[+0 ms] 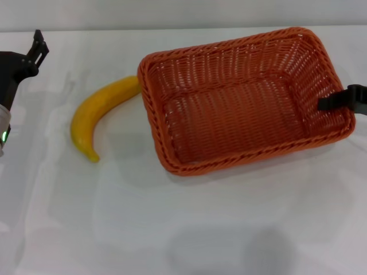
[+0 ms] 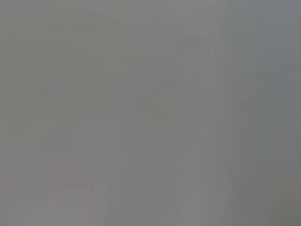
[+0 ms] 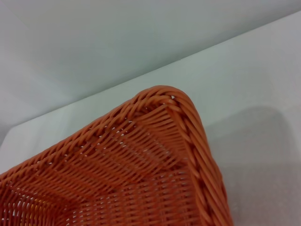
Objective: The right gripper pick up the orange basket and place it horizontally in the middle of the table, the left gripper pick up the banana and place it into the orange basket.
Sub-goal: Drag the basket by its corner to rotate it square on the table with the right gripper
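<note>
The orange basket [image 1: 241, 97] rests on the white table [image 1: 172, 229] right of centre, its long side turned slightly off level. A corner of its braided rim [image 3: 188, 122] fills the right wrist view. My right gripper [image 1: 338, 102] comes in from the right edge and sits at the basket's right rim, reaching over it into the basket. The yellow banana [image 1: 97, 114] lies left of the basket, its upper end touching the basket's left corner. My left gripper [image 1: 41, 46] is at the far left, well clear of the banana, with its prongs apart and empty.
Bare white tabletop runs along the front [image 1: 183, 240] and around the banana. The table's far edge meets a pale wall [image 1: 172, 14] behind the basket. The left wrist view shows only a plain grey surface.
</note>
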